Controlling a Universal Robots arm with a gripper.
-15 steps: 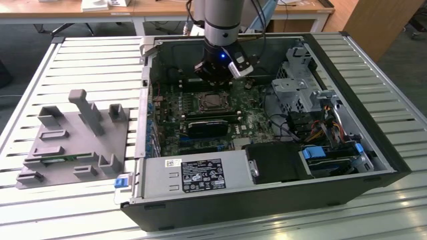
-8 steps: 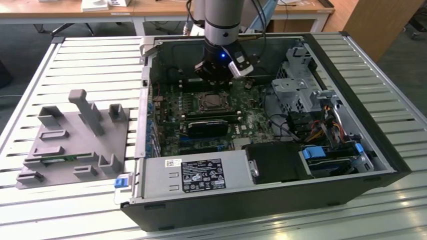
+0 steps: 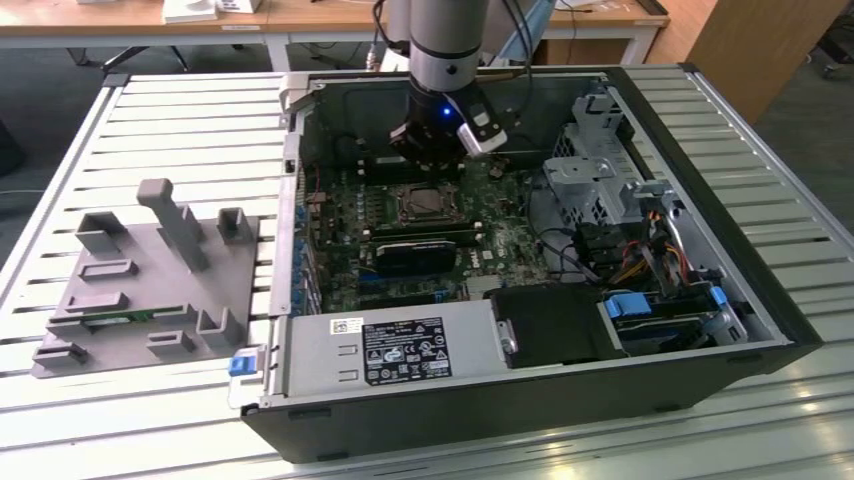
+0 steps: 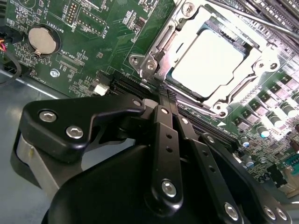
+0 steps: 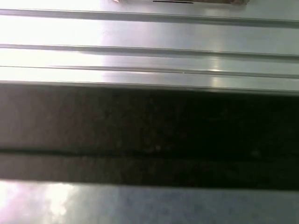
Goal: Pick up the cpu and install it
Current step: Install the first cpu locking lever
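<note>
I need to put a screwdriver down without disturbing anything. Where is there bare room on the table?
Bare slats of the table lie in front of the grey fixture, and beyond it toward the exterior view's left. Inside the computer case it is crowded: the gripper hangs beside the cpu.

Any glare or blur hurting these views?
Second wrist view: the cpu top plate is washed out white by glare, while the hand in the foreground is dark. First wrist view: soft, bright streaks above a dark band. Exterior view: evenly lit, with reflections on the slatted table.
</note>
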